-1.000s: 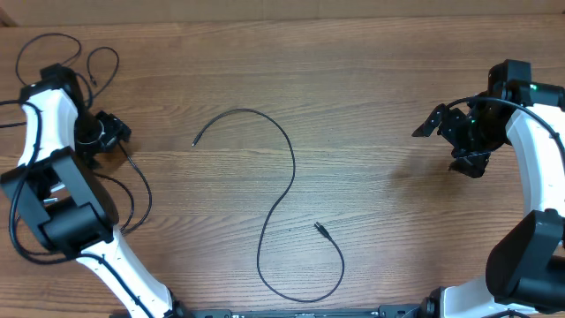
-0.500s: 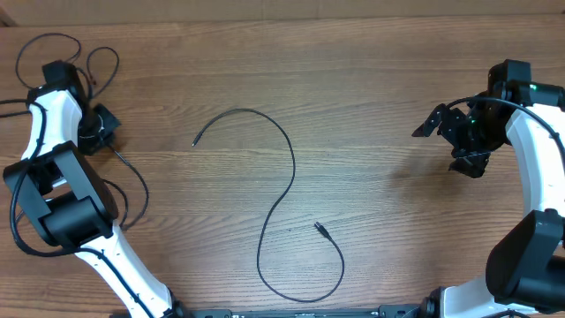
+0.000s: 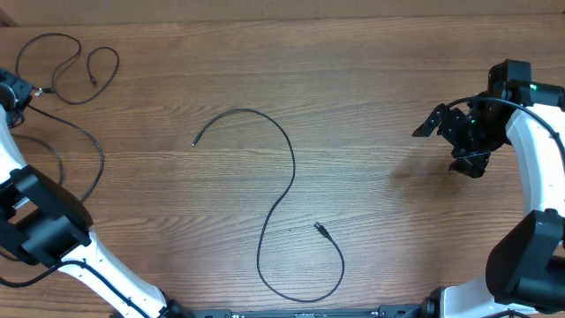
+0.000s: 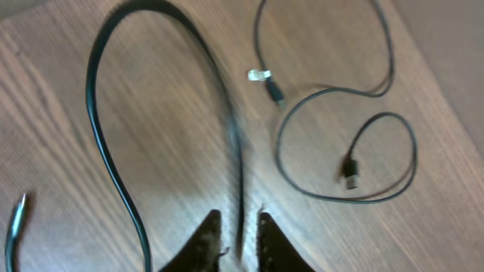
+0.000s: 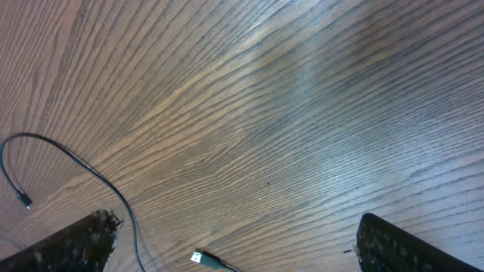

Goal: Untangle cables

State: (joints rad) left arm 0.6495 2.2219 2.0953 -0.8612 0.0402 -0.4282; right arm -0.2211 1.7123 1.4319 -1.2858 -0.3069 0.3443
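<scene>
Cable (image 4: 90,91) threaded between left tool's (image 4: 239,221) tips, second cable (image 4: 278,147) looped just beyond

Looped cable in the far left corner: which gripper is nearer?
Left. The left gripper sits just beside its loops; the right gripper hovers across the table, at the right edge.

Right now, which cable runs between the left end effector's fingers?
The cable forming one big arch, not the curled cable with plugs beside it or the lone S-shaped cable.
</scene>
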